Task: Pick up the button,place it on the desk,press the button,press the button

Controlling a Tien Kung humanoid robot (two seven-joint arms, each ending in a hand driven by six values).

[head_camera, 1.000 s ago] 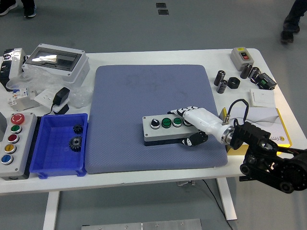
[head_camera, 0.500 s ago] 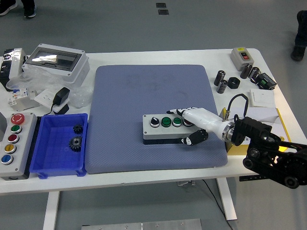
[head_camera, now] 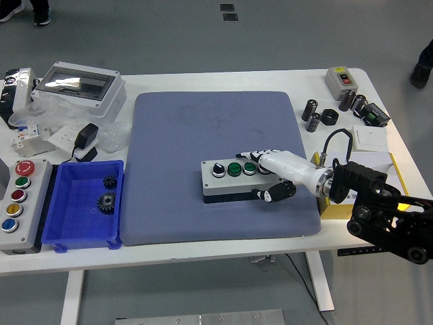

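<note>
Grey button box (head_camera: 233,179) near blue mat (head_camera: 216,166) right edge, no legible writing; right hand (head_camera: 270,172) clamped on its right end, fingers over top, thumb on front.

The blue-grey padded mat (head_camera: 203,128) lies bare across its far and left parts, giving open passage there. Only the grey three-button control box (head_camera: 233,179) and the white robot hand (head_camera: 270,172) occupy its near right. A blue plastic bin (head_camera: 67,233) borders the mat's left edge.
</note>
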